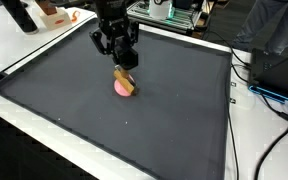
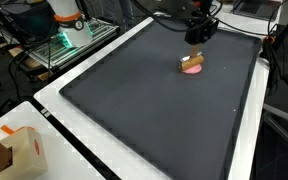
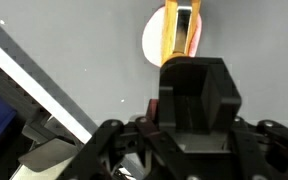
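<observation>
exterior view, gripper holding block above pink obj

1. I see the mat lying on the table.
2. The disc lies on the mat, in its far half in both exterior views.
3. The block stands on the disc.
4. My gripper holds the block.
5. Cables lie beside the mat.
6. A box sits off the mat, well apart from the disc.

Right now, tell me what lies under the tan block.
A pink round piece lies under the tan block, resting on the dark mat. The block hides its middle.
</observation>
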Available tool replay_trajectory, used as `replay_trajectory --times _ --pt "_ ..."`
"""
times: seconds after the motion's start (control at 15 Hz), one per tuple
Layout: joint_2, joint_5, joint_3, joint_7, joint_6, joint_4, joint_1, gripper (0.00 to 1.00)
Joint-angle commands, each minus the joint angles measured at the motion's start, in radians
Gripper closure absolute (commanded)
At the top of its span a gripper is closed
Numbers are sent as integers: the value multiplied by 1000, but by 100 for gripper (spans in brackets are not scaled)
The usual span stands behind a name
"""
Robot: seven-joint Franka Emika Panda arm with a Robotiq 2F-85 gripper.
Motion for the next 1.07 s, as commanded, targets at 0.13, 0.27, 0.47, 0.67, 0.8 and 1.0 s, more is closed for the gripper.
replay_trajectory --times 0.13,0.27,0.47,0.67,0.8,1.0 --pt "61 -46 -2 -3 168 -23 -3 76" --pt "61 -50 0 2 184 -26 -5 76" --pt "59 -42 13 -2 79 -14 -20 76" --pt "51 -108 -16 56 16 -11 1 76" --pt "53 -137 -18 86 -36 6 2 76" --pt "60 -160 -17 106 -124 36 -2 76"
